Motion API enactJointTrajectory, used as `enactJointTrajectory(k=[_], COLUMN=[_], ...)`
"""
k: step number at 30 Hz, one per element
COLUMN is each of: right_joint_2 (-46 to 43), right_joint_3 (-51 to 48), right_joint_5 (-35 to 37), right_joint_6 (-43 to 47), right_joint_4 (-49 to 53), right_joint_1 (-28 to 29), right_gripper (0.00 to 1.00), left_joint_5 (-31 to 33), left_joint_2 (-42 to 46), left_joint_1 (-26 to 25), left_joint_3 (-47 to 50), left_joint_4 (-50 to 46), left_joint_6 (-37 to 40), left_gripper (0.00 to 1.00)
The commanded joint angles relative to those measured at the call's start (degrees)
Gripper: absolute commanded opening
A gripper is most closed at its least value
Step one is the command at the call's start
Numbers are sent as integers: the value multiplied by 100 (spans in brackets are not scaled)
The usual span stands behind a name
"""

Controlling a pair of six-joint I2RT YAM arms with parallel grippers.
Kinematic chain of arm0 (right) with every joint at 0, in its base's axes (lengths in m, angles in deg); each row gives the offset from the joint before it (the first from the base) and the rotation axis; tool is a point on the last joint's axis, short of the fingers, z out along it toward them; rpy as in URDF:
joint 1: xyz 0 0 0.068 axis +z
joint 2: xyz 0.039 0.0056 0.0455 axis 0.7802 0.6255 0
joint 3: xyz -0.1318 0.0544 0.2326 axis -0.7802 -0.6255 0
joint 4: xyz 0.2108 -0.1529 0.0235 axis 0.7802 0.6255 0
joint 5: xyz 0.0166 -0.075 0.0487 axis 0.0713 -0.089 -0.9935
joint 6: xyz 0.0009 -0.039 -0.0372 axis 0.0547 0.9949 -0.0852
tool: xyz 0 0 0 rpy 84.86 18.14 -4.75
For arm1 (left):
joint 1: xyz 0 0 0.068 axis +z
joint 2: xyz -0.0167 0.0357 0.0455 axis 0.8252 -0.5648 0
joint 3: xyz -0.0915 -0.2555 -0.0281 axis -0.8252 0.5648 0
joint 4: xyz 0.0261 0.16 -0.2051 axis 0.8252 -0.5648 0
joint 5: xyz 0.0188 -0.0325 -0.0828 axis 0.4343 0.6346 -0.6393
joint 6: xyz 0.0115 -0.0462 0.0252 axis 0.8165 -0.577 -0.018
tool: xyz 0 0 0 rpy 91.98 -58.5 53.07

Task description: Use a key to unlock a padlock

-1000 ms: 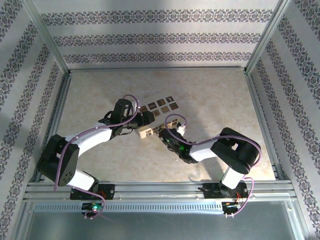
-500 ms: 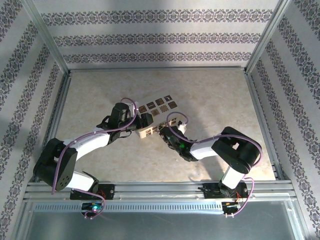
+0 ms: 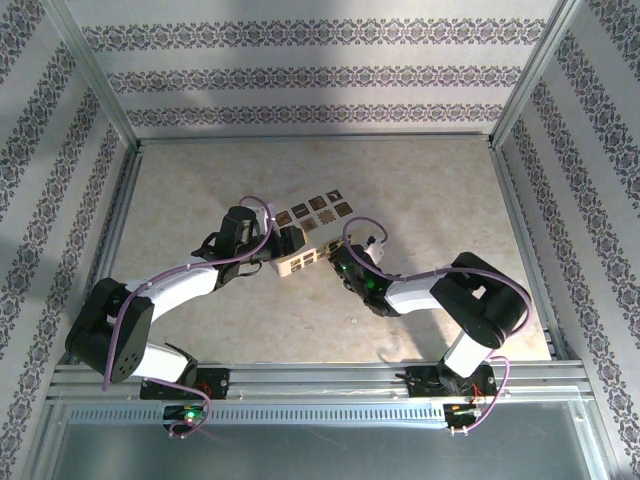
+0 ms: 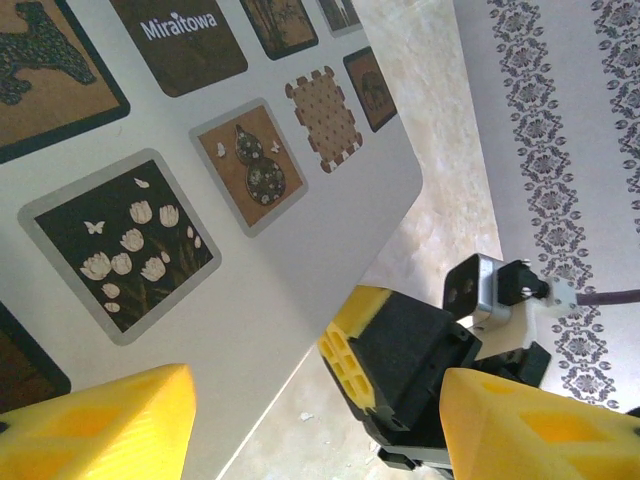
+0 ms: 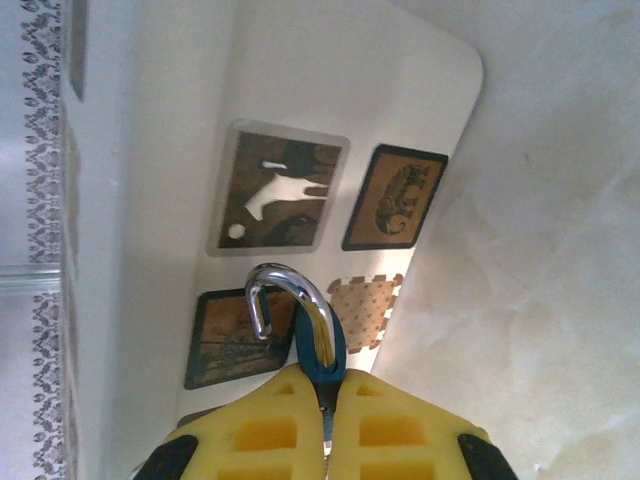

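Observation:
The padlock (image 5: 322, 352) has a blue body and a silvery shackle (image 5: 290, 290) whose one end hangs free of the body. My right gripper (image 5: 328, 405) is shut on the blue body, shackle pointing away from the wrist, just in front of the cream box (image 5: 330, 90) with dark tiles. In the top view the right gripper (image 3: 340, 262) sits at the box's near right edge. My left gripper (image 3: 290, 240) hovers over the box's left end. Its yellow fingers (image 4: 100, 425) stand wide apart and open, one of the right gripper's fingers (image 4: 345, 350) between them. The key is hidden from view.
The cream box (image 3: 312, 232) lies mid-table, its tiled top (image 4: 130, 245) under the left wrist. Marble-patterned table (image 3: 430, 190) spreads to the right and back. Metal frame rails (image 3: 310, 140) and patterned walls border the table on three sides.
The right gripper has slid a little to the right and farther back along the box edge with the padlock. The left arm's elbow has dropped slightly; its gripper stays over the box.

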Motion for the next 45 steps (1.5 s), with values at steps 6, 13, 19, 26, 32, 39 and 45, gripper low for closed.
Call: enactJointTrajectory(k=[6,13,19,26,32,39,45], right_joint_2=[-813,-2156,-3768,-5139,-5461,-5266,-5180], right_joint_3=[-190,-443,-588,-335,-204,227,313], right_joint_5=[394,661,432,-450,-1212,-2206,-2982], right_joint_6=[438,1395,2798,3800,4134,4840,4889], right_joint_4=[422,1721,2600,3928,4721,5661,5820], right_joint_1=[-33,-78,-274,-685,-860,-1031,-1039], right_gripper=[0,0,1,1,1,1,1], left_joint_5=[177,-68,-266,-423,-252,94,480], left_joint_2=[-27,4,39,204,936,1937,2800], left_joint_1=[212,332,455,689,976,1118,1154], left_joint_3=[236,28,-232,-418,-293,153,637], left_joint_4=[-866,-841,-816,-871,-1219,-1401,-1702], left_joint_6=[73,46,39,124,301,349,335], left_gripper=[67,67,69,72,75,77,80])
